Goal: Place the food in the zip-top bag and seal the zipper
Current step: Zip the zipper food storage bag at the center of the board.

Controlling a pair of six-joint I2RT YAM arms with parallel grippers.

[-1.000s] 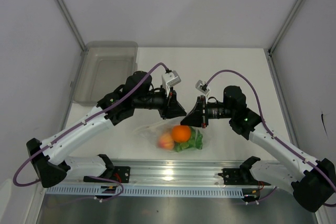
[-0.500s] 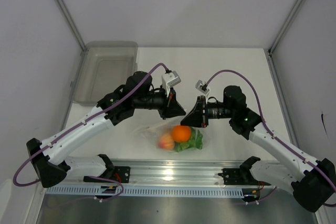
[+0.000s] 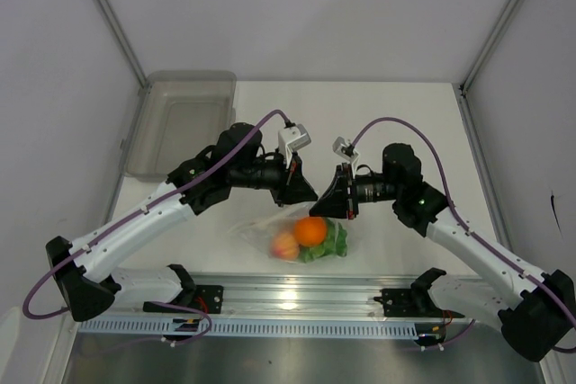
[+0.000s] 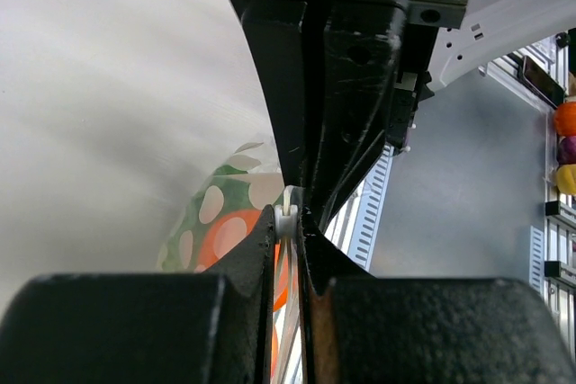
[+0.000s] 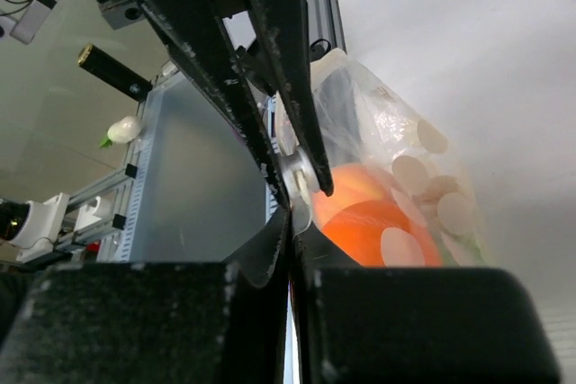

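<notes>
We pinch the zip-top bag [image 3: 263, 222] at its zipper [image 4: 288, 199] with the left gripper [image 4: 288, 215] and right gripper [image 5: 291, 222], both pressed together and facing, likely to press it sealed; the food [image 3: 311, 229] sits inside, on the table [image 3: 405, 132]

No legible text, labels or numbers anywhere.

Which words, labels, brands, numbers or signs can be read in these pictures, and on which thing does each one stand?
No text can be read in any view.
The zip-top bag carries only pale round spots, no letters.
The grey bin, the left arm and the right arm show no legible marking.
</notes>
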